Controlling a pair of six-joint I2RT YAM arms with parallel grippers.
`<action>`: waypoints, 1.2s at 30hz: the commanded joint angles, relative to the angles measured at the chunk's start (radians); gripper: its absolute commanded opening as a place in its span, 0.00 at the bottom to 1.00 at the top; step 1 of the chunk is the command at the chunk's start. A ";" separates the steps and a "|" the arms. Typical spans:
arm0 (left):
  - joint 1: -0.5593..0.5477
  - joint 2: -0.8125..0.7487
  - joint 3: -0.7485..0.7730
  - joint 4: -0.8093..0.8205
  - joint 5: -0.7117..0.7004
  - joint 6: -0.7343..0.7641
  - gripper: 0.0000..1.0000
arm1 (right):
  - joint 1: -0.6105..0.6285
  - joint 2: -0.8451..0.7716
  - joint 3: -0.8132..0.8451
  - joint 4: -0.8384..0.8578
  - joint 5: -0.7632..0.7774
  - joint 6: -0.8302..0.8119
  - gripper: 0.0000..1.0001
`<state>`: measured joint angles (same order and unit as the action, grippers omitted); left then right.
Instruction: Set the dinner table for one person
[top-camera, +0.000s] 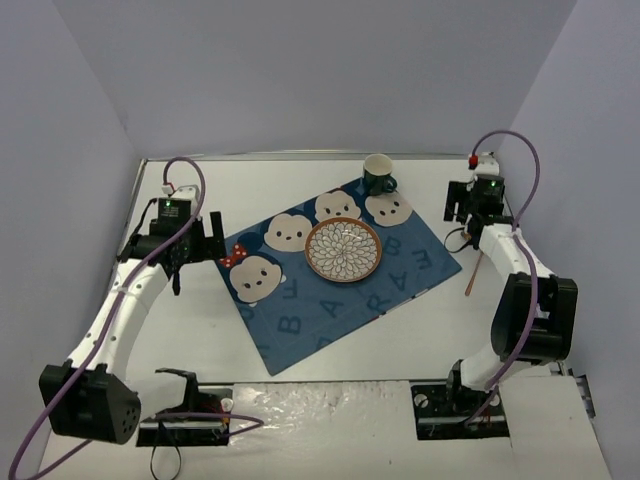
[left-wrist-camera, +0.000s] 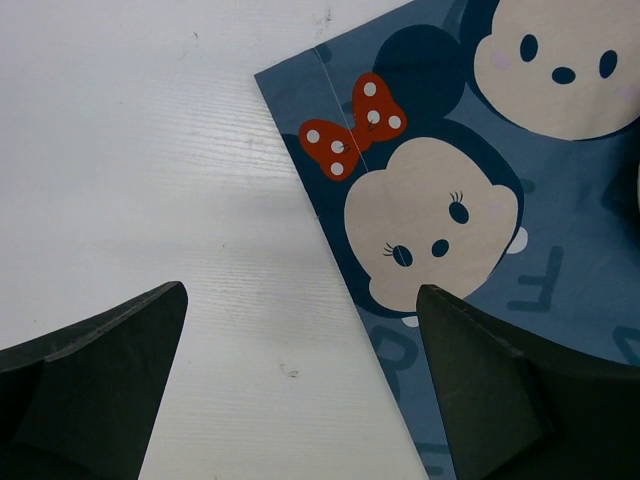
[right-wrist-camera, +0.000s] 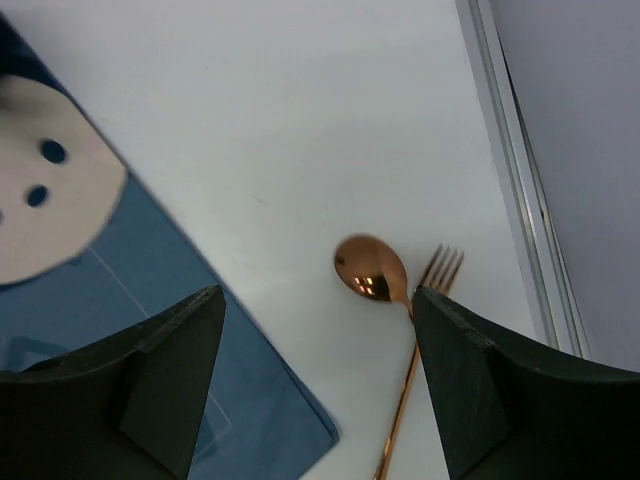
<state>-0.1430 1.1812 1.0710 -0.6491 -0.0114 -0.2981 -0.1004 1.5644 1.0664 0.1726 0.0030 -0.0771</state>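
The white dinner table (top-camera: 200, 330) carries a blue cartoon-printed placemat (top-camera: 340, 275), laid at an angle. A brown-rimmed patterned plate (top-camera: 343, 249) sits on the mat. A dark green mug (top-camera: 378, 175) stands at the mat's far corner. A copper spoon (right-wrist-camera: 370, 270) and fork (right-wrist-camera: 445, 265) lie side by side on the bare table right of the mat, and show in the top view (top-camera: 472, 270). My left gripper (top-camera: 208, 240) is open and empty over the mat's left edge (left-wrist-camera: 300, 300). My right gripper (top-camera: 462, 212) is open and empty above the spoon and fork (right-wrist-camera: 318, 300).
Grey walls close the table in at the back and both sides. A metal rail (right-wrist-camera: 520, 200) runs along the table's right edge close to the cutlery. Bare white tabletop (left-wrist-camera: 150, 150) lies left of the mat.
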 joint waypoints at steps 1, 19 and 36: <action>0.006 -0.059 0.030 0.027 0.010 0.008 0.97 | -0.091 -0.073 -0.097 0.025 0.093 0.109 0.71; -0.044 -0.126 0.013 0.031 -0.020 0.021 0.97 | -0.205 0.123 -0.074 -0.007 -0.211 -0.271 0.59; -0.043 -0.105 0.015 0.028 -0.022 0.022 0.97 | -0.227 0.231 0.023 -0.066 -0.230 -0.360 0.51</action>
<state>-0.1833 1.0764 1.0672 -0.6494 -0.0261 -0.2893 -0.3102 1.7801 1.0424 0.0993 -0.2000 -0.4062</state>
